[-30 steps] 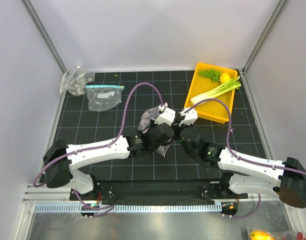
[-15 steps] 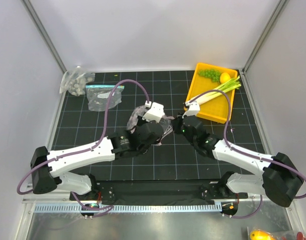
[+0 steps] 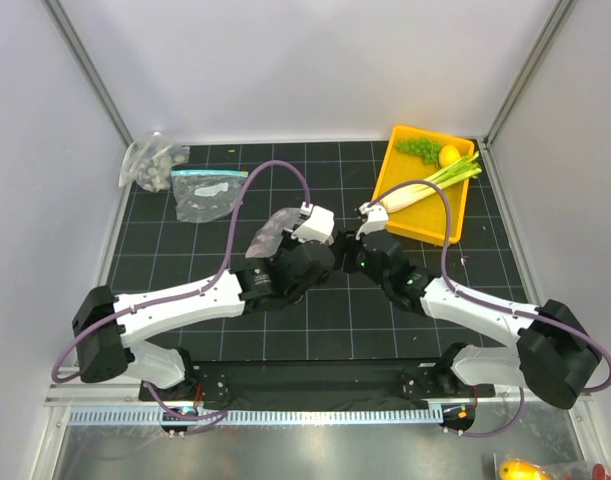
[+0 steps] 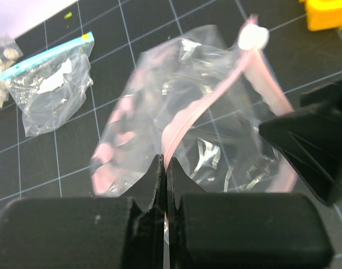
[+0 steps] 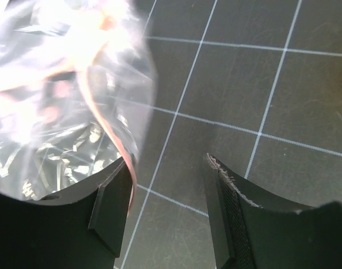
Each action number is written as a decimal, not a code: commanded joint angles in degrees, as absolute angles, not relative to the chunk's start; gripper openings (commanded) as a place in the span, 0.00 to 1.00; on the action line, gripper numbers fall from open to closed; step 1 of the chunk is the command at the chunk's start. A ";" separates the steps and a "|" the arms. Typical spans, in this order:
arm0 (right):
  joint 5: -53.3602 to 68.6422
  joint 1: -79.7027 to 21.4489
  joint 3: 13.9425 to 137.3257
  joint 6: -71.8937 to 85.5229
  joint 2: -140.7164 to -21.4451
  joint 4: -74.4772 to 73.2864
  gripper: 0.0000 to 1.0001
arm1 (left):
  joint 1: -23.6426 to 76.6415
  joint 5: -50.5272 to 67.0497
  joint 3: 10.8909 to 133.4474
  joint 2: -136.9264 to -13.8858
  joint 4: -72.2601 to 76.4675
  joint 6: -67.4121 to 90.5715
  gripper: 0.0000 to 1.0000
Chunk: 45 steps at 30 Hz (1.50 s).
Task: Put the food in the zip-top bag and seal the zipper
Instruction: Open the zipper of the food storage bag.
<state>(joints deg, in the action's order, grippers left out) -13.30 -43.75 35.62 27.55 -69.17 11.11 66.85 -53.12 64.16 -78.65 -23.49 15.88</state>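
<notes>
The zip-top bag (image 4: pixel 204 106), clear with pink dots, hangs crumpled from my left gripper (image 4: pixel 165 165), which is shut on its pink zipper (image 4: pixel 184 120). My right gripper (image 5: pixel 168 190) is open just right of the bag. The zipper strip (image 5: pixel 123 154) rests against its left finger (image 5: pixel 112 210), and only mat shows between the fingers. The food lies in the yellow tray (image 3: pixel 397 166) at the back right: the leek (image 3: pixel 430 183), the lemon (image 3: pixel 449 155) and the grapes (image 3: pixel 417 148). Both grippers meet at the middle of the mat (image 3: pixel 185 260).
A clear bag with a light-blue zipper (image 3: pixel 207 192) and a small bunched dotted bag (image 3: pixel 150 165) lie at the back left. Grey walls close in the mat on three sides. My right gripper's black finger (image 4: pixel 313 145) shows beside the bag in the left wrist view.
My right gripper has opened and let go of the bag's zipper. My left gripper, still shut on the strip, has shifted the bag left and a little further back.
</notes>
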 commanded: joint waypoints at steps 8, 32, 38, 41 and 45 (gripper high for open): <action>-9.49 -43.59 38.67 26.54 -71.28 13.10 0.56 | 61.79 -44.75 63.02 -77.96 -19.69 18.01 0.00; -4.13 -43.59 40.08 24.87 -72.24 13.89 0.01 | 59.15 -34.72 57.83 -71.98 -15.03 17.75 0.01; -2.46 -43.59 40.87 24.70 -73.47 13.98 0.01 | 59.15 -33.49 57.22 -71.10 -14.15 16.96 0.20; -2.02 -43.51 41.13 24.70 -74.09 14.15 0.01 | 59.15 -33.66 57.30 -71.19 -14.33 16.44 0.32; -1.67 -43.59 40.78 24.70 -73.04 14.50 0.01 | 59.15 -34.71 57.57 -71.63 -14.94 16.08 0.33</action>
<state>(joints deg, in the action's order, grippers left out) -2.59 -43.75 38.89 25.56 -73.97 11.97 59.13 -33.87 57.21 -72.69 -16.99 17.06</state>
